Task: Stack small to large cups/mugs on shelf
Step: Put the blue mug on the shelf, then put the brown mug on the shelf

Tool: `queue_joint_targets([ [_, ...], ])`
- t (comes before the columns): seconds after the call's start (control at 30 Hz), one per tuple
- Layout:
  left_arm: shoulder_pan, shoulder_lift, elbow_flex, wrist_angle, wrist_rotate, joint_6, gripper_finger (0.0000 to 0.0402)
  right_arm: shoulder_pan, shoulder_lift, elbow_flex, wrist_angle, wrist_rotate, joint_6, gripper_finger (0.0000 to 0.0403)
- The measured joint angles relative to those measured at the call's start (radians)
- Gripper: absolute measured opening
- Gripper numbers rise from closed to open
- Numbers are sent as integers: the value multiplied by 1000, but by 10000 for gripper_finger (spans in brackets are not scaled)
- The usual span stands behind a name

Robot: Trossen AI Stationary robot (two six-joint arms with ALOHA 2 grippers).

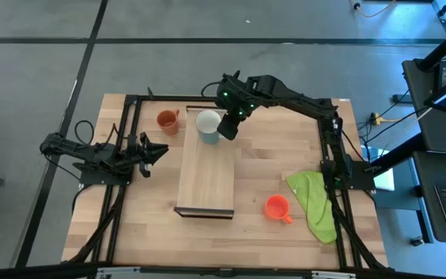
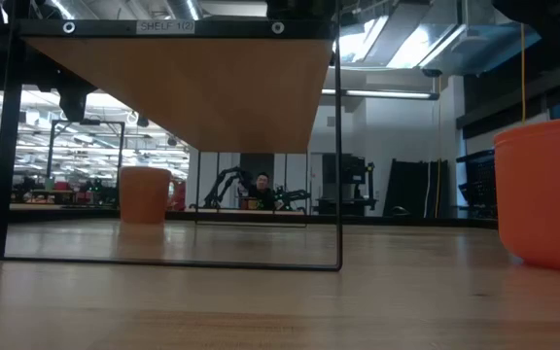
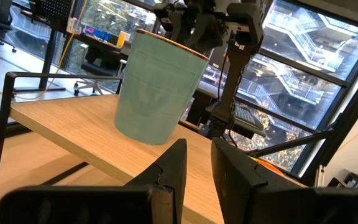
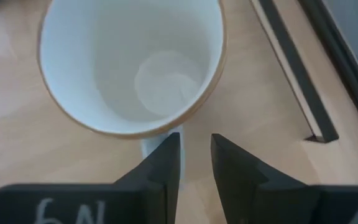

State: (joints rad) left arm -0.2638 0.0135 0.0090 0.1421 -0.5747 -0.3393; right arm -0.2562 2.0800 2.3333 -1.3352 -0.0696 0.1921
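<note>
The light blue-green mug (image 1: 207, 124) stands upright by its base on the far end of the light-wood shelf (image 1: 205, 178). In the right wrist view I look down into this mug (image 4: 135, 68). My right gripper (image 1: 229, 126) hangs just to its right, fingers pointing down over the mug's handle (image 4: 157, 142), with only a narrow gap between them. The brownish-orange mug (image 1: 167, 121) stands on the table left of the shelf. The small orange-red mug (image 1: 277, 207) stands on the table to the shelf's right. My left gripper (image 1: 152, 149) waits open at the table's left. My right gripper comes from above with one fingertip (image 4: 171, 149) over the blue-green mug's handle (image 4: 154, 144). Bare wood shows in the gap between the fingers. Whether a finger touches the handle, I cannot tell. The mug stands upright on the shelf.
A green cloth (image 1: 313, 201) lies on the table beside the orange-red mug. The shelf rests on a thin black frame (image 2: 338, 146), with open space beneath it. The near half of the shelf top (image 1: 205, 194) is bare. A black rail frame (image 1: 327, 132) borders the table.
</note>
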Motion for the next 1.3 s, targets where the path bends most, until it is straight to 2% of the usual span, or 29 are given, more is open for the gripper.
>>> queue_joint_targets([
  [0.2,0,0,0,0,9,-19,69,-2,-5,22,-23,89,-36,92],
  [0.33,0,0,0,0,10,-25,69,-5,-21,22,-30,94,-38,92],
  [0.43,0,0,0,0,16,-101,69,2,-32,22,-29,96,-36,92],
  [0.53,0,0,0,0,106,-184,69,17,-46,22,-20,101,-30,92],
  [0.63,0,1,0,29,194,-201,69,26,-64,22,-14,132,-18,92],
  [0.83,0,0,1,378,188,49,69,13,-81,23,-10,142,17,92],
  [0.93,0,-1,1,502,188,121,69,11,-81,23,-15,142,36,92],
  [1.3,0,-1,1,578,181,135,69,11,-81,23,-16,156,63,92],
])
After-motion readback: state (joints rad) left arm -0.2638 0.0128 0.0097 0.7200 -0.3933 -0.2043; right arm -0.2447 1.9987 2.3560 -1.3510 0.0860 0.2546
